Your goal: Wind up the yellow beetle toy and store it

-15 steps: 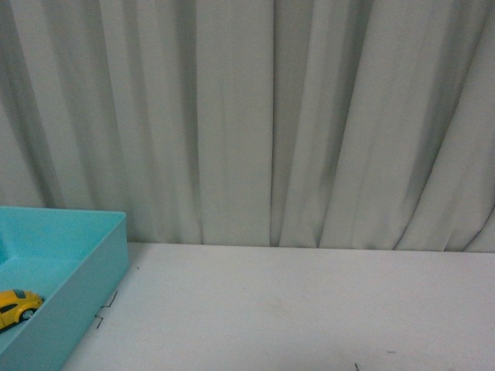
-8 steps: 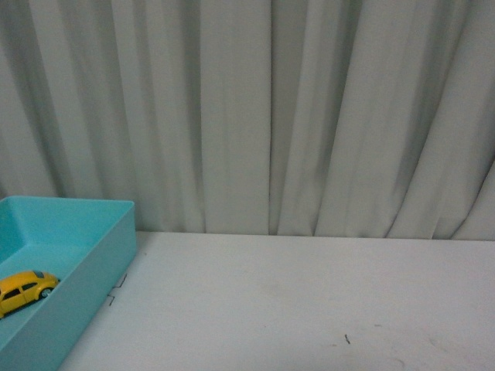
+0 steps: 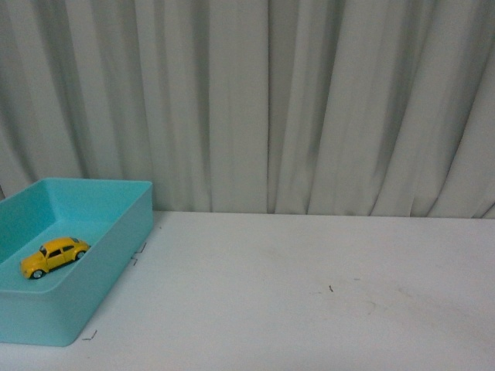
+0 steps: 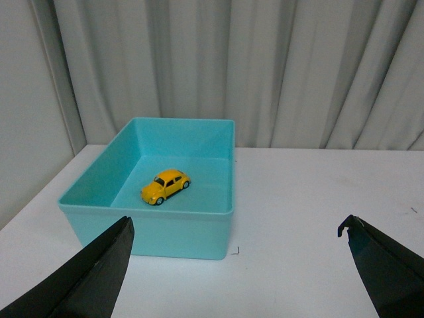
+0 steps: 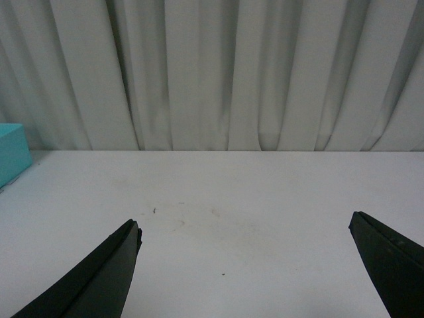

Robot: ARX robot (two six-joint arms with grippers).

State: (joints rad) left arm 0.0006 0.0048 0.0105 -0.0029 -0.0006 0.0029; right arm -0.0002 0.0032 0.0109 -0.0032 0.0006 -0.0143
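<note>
The yellow beetle toy (image 3: pixel 52 256) rests on its wheels on the floor of a turquoise bin (image 3: pixel 116 255) at the table's left. In the left wrist view the toy (image 4: pixel 165 186) sits mid-bin (image 4: pixel 199 225), well beyond my left gripper (image 4: pixel 237 228), which is open and holds nothing. My right gripper (image 5: pixel 245 225) is open too, above bare white table, with only a corner of the bin (image 5: pixel 13 156) showing far off to its side. Neither arm appears in the front view.
A white table (image 3: pixel 309 294) with faint scuffs stretches to the right of the bin. Grey-white curtains (image 3: pixel 271 100) hang along its far edge. Small black corner marks (image 3: pixel 90 335) sit on the table beside the bin.
The front view has shifted: bin and toy now appear further right and higher, so more of the bin shows. The toy stays in the same spot inside the bin.
</note>
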